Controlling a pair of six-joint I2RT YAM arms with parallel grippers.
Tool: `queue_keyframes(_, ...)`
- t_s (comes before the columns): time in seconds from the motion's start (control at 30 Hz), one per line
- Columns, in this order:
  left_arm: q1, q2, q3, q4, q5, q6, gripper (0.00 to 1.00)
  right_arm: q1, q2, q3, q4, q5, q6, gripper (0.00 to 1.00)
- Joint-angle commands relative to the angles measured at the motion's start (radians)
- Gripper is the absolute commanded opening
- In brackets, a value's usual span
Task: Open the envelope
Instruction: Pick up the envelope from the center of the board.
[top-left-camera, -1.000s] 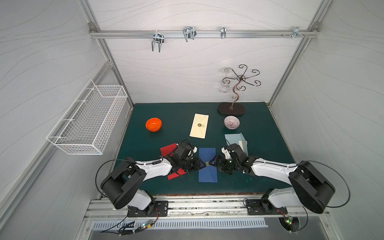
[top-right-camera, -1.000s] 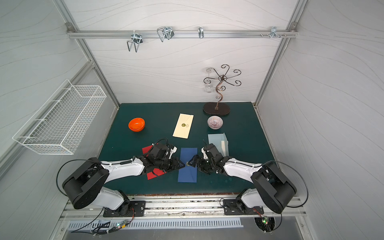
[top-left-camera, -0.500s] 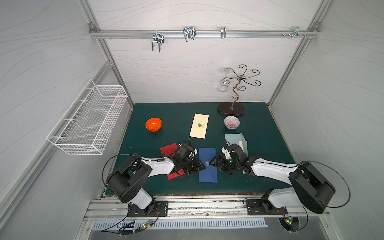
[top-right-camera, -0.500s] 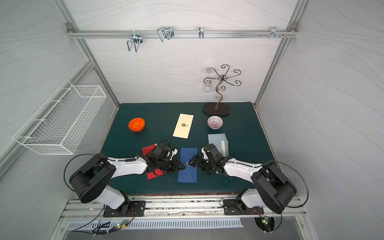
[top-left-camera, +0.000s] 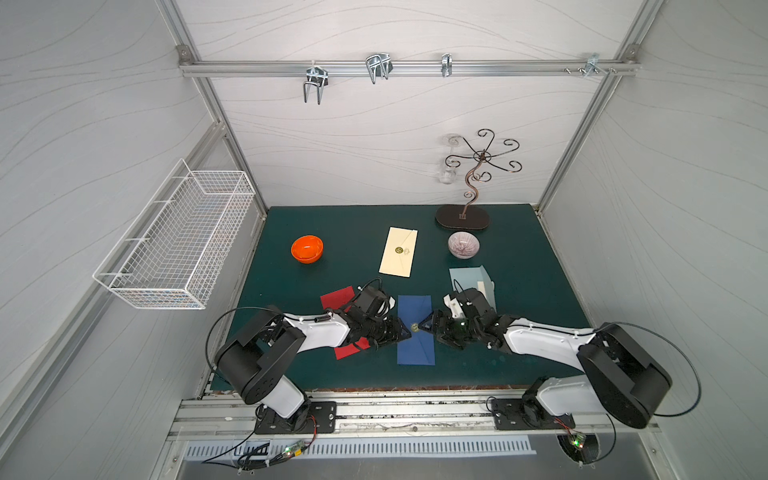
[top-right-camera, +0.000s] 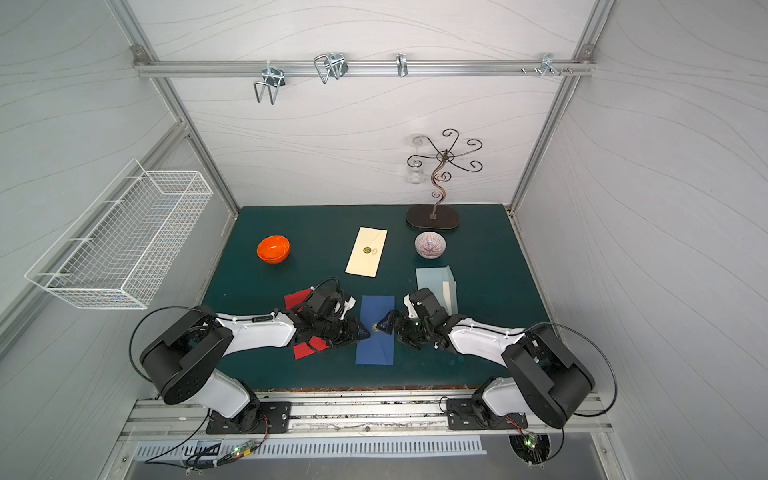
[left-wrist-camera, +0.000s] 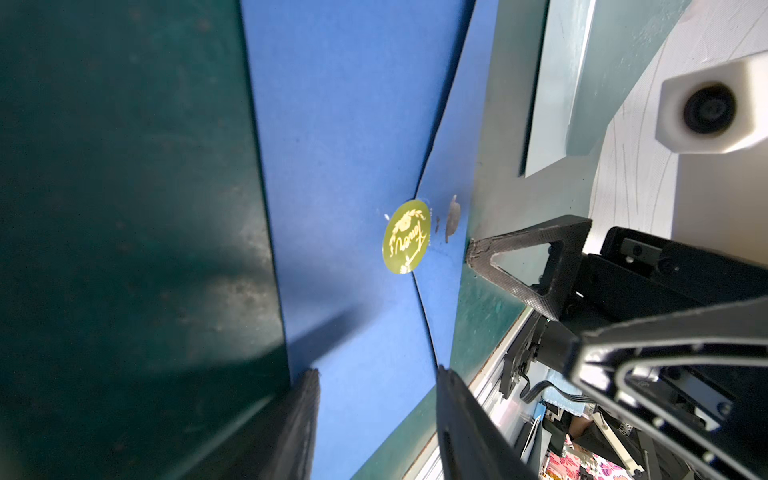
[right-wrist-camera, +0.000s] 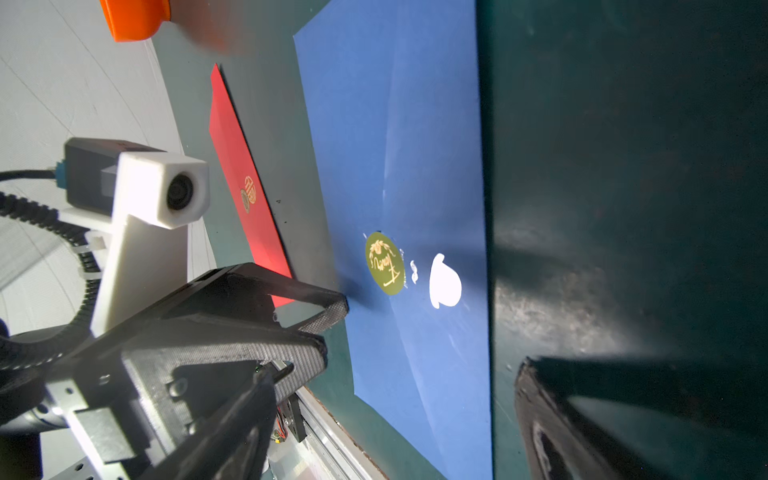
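Blue envelope (top-left-camera: 416, 347) lies flat on the green surface (top-left-camera: 519, 257), front centre, long axis front to back, betw. the two arms. Round gold sticker (left-wrist-camera: 406, 237) sits mid-envelope at the tip of the flap; flap lies down flat. Whitish patch (right-wrist-camera: 444, 286) just beside the sticker, on the right arm's side.

Left end effector (top-left-camera: 401, 330) is low at the envelope's left long edge. Jaws part open, nothing betw. them: the left wrist view shows only bare blue paper in the gap. One left fingertip (right-wrist-camera: 338, 305) is near the paper's edge, short of the sticker.

Right end effector (top-left-camera: 428, 326) is low at the opposite long edge, jaws spread wide, empty. One right fingertip (left-wrist-camera: 478, 249) is at the paper's edge; contact w/ the paper cannot tell.

Also on the surface:
- red envelope (top-left-camera: 336, 297), partly under the left arm
- cream envelope (top-left-camera: 399, 251), behind the blue one
- pale blue envelope (top-left-camera: 467, 276), behind the right arm
- orange bowl (top-left-camera: 306, 248), back left
- patterned bowl (top-left-camera: 463, 244), near the wire stand (top-left-camera: 462, 217)
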Motion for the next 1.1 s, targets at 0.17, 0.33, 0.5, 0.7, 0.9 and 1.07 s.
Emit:
queue_keyframes(0.17, 0.005, 0.030, 0.014, -0.030, -0.033, 0.001, 0.50, -0.006, 0.046, -0.030, -0.030, 0.015, 0.009, 0.92)
queue_keyframes(0.33, 0.005, 0.036, 0.018, -0.030, -0.030, 0.001, 0.50, -0.005, 0.050, -0.030, -0.013, 0.003, 0.004, 0.92)
queue_keyframes(0.5, 0.005, 0.042, 0.022, -0.030, -0.026, 0.003, 0.50, -0.003, 0.053, -0.016, -0.008, -0.013, -0.014, 0.92)
queue_keyframes(0.7, 0.006, 0.036, 0.019, -0.030, -0.030, 0.002, 0.50, -0.002, 0.065, -0.022, 0.031, -0.034, -0.007, 0.92)
queue_keyframes(0.9, 0.006, 0.038, 0.019, -0.030, -0.027, 0.002, 0.50, 0.000, 0.055, -0.030, 0.053, -0.041, -0.009, 0.92)
queue_keyframes(1.07, 0.006, 0.039, 0.020, -0.030, -0.025, 0.002, 0.50, 0.001, 0.036, -0.046, 0.094, -0.049, -0.009, 0.92)
